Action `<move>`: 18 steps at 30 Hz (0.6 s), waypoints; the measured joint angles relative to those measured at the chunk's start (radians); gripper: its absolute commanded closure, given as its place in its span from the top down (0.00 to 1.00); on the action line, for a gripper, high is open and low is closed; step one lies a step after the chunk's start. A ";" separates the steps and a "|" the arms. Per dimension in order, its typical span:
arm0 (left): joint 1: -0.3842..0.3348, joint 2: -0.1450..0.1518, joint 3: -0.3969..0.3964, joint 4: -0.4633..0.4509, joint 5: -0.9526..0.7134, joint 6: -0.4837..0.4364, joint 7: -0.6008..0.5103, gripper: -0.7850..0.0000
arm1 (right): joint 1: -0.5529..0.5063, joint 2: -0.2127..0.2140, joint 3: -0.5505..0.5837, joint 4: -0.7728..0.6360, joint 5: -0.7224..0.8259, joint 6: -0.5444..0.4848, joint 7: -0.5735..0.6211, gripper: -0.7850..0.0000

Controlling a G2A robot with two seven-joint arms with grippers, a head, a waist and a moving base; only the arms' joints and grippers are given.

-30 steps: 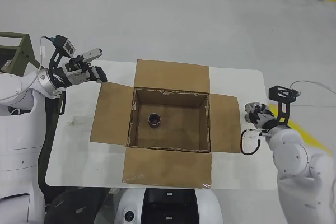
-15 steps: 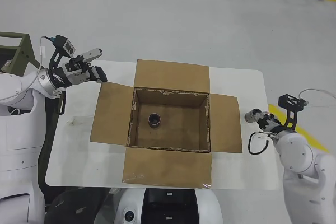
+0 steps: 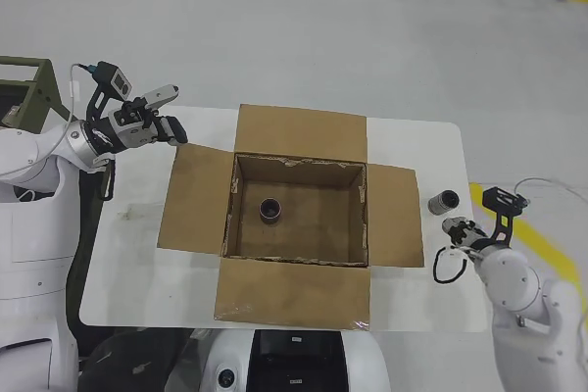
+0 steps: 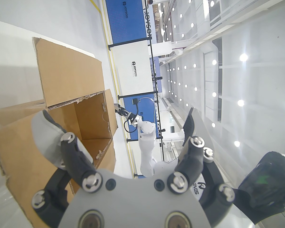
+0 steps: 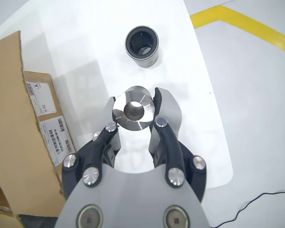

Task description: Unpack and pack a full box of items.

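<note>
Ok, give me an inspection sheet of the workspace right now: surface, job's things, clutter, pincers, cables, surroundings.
Surface: white table, faint marks on its left part.
Job's things: cardboard box open, flaps spread, one ring-shaped part on its floor; dark-bored cylinder upright on the table, right of the box.
Clutter: nothing seen.
Grippers: left pincer open, holding nothing, above the table's far left corner; right pincer shut on a metal bushing, near the table's right edge.
Cables: black cable loop at the right wrist; floor cable.
Surroundings: grey floor, yellow line; green crate at left.
</note>
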 measured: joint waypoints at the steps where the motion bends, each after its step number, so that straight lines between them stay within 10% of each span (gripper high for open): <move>1: 0.000 0.000 0.000 0.000 0.000 0.000 0.000 1.00 | 0.001 0.000 -0.004 0.008 0.001 -0.001 -0.003 0.00; 18: 0.000 0.000 0.000 0.000 0.000 0.000 0.000 1.00 | 0.087 -0.002 -0.105 0.217 -0.063 -0.017 -0.052 0.00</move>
